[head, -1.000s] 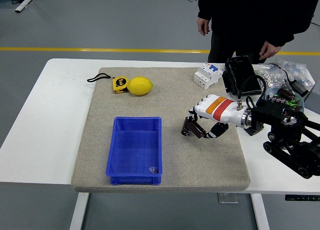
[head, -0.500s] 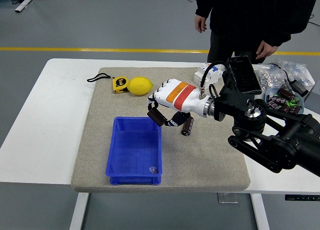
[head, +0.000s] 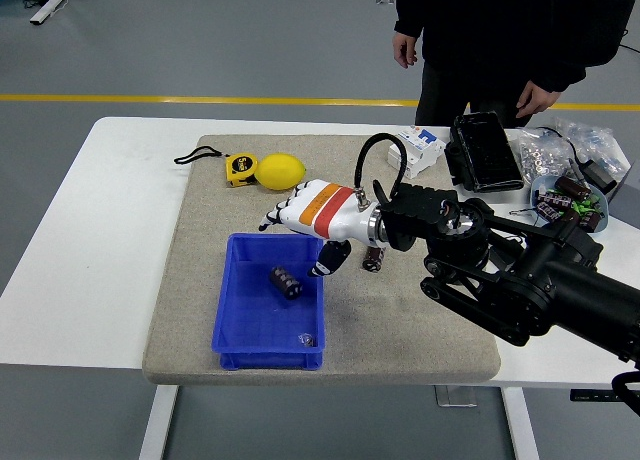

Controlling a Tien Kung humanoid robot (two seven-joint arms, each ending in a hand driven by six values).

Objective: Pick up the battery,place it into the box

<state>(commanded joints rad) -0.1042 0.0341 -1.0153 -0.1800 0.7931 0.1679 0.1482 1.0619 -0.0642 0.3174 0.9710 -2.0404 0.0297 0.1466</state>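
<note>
Battery (head: 285, 282) just dropped into the blue box (head: 238, 330); right hand (head: 312, 212) above its far rim, fingers spread, looks empty, so basically done.

battery (head: 285, 282) dropped from right hand (head: 312, 212) into box (head: 240, 325).

1. A robotics lab or workshop: grey floor (head: 200, 50) with a yellow line (head: 200, 99) beyond the right hand (head: 310, 212).
2. White table (head: 90, 230), grey mat (head: 420, 320) on it.
</note>
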